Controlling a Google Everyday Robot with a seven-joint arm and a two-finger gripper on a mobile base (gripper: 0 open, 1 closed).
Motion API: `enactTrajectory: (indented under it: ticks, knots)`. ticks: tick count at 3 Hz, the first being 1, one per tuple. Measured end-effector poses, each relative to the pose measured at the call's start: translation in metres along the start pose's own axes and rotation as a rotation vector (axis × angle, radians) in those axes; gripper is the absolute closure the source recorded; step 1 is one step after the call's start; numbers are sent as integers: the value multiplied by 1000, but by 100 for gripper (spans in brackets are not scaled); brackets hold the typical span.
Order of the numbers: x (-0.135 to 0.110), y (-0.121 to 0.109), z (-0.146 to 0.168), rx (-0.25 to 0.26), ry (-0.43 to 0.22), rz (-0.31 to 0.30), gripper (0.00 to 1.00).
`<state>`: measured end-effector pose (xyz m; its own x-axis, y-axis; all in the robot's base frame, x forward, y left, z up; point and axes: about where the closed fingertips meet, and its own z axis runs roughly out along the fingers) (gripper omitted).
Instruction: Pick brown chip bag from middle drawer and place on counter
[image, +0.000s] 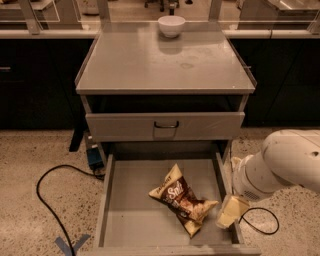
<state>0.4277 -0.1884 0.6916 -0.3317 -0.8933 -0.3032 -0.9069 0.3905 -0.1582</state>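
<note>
The brown chip bag (182, 200) lies flat on the floor of the open middle drawer (135, 220), right of its centre, with white script on its dark middle and tan ends. My gripper (227, 212) hangs at the end of the white arm (280, 165) over the drawer's right side, just right of the bag's lower end and not holding it. The counter (150, 65) is the flat grey top of the cabinet above.
A white bowl (171, 25) stands at the back of the counter. A closed grey drawer front (165, 126) with a dark handle sits above the open drawer. A black cable (50, 200) loops on the speckled floor at left; another cable lies at right.
</note>
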Motion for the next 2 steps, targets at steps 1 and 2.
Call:
enactTrajectory:
  ticks: [1, 2]
  knots:
    - [-11, -15, 20, 12, -61, 15, 0]
    - [-27, -34, 48, 32, -157, 56, 0]
